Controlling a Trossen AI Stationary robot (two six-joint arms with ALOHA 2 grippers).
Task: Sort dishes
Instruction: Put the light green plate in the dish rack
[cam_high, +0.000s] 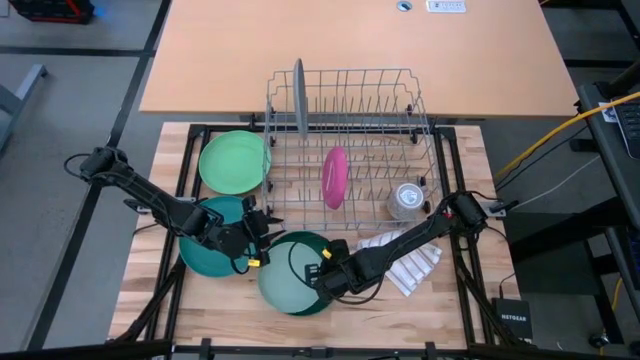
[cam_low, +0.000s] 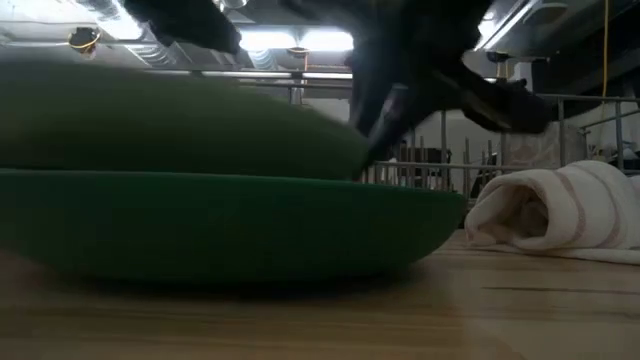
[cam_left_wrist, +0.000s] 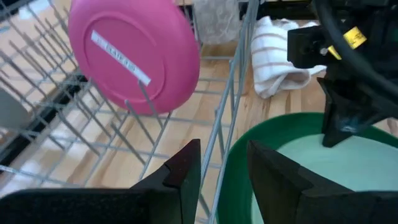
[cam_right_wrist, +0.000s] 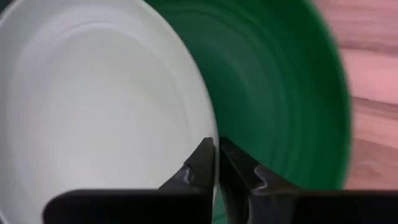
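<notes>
The right gripper (cam_right_wrist: 216, 163) is pinched shut on the rim of the pale plate (cam_high: 287, 284), which lies in the dark green bowl (cam_high: 330, 247) near the rack (cam_high: 350, 150). The left gripper (cam_left_wrist: 221, 168) hangs beside it, partly open and empty. The plate looks light, stiff and slippery, so its thin edge is the best place to hold.

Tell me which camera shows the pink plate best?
The left wrist view: the pink plate shows large at the upper left, standing in the rack. The high view shows it small and edge-on. The low and right wrist views miss it.
</notes>
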